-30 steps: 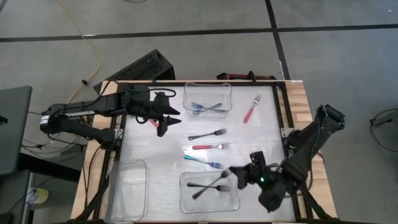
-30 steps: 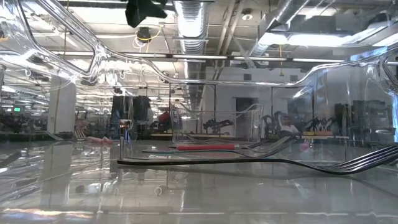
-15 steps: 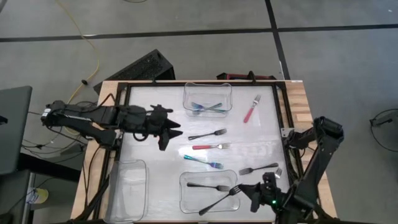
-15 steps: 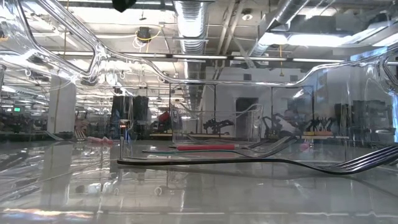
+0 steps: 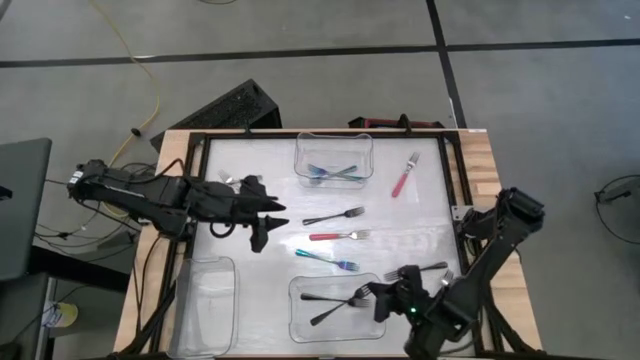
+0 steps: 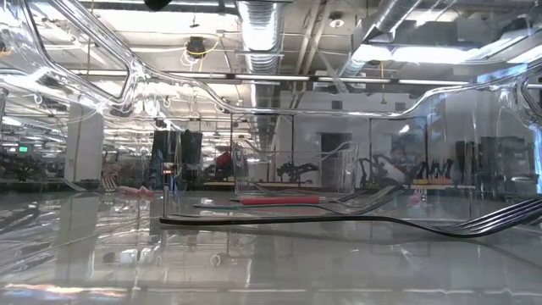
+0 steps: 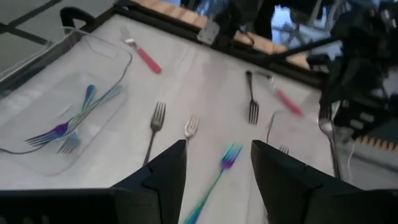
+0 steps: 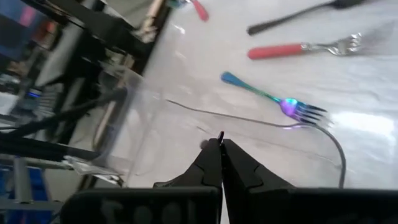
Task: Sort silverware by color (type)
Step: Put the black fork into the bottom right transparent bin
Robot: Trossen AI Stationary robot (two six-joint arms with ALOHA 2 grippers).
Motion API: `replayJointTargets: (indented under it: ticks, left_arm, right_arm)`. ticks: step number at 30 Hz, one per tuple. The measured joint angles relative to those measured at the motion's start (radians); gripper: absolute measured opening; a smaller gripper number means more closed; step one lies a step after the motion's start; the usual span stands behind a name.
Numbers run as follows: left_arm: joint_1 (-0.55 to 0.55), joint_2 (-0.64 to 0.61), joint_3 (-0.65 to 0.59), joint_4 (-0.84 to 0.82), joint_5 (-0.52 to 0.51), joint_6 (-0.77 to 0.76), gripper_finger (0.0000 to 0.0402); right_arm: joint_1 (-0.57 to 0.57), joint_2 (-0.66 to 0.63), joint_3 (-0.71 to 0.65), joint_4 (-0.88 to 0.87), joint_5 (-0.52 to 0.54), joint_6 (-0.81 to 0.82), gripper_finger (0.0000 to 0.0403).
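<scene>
Presently, loose forks (image 5: 335, 215) are seen mid-table, black ones in the near bin (image 5: 336, 327). Left gripper (image 7: 217, 163) hangs part-open, empty, above them; right gripper (image 8: 221, 144) is closed on a black fork, beside that bin's wall, which could be knocked.

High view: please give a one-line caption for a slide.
Left pincer open above loose forks; right pincer shut beside the bin of black forks.

Left pincer (image 5: 262, 222) hovers open over mid-table; right pincer (image 5: 383, 298) is closed on a black fork
</scene>
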Motion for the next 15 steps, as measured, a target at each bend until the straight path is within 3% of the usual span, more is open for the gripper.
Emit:
replayJointTargets:
  ticks: [9,15]
  left_arm:
    - [0.000,0.000,0.000,-0.067,0.052,0.057,0.0165]
    - [0.000,0.000,0.000,-0.069,0.054,0.093,0.0165]
  right_arm:
    - [-0.046,0.000,0.000,0.020,-0.087,0.025,0.0019]
    - [-0.081,0.000,0.000,0.024,-0.152,0.011,0.0051]
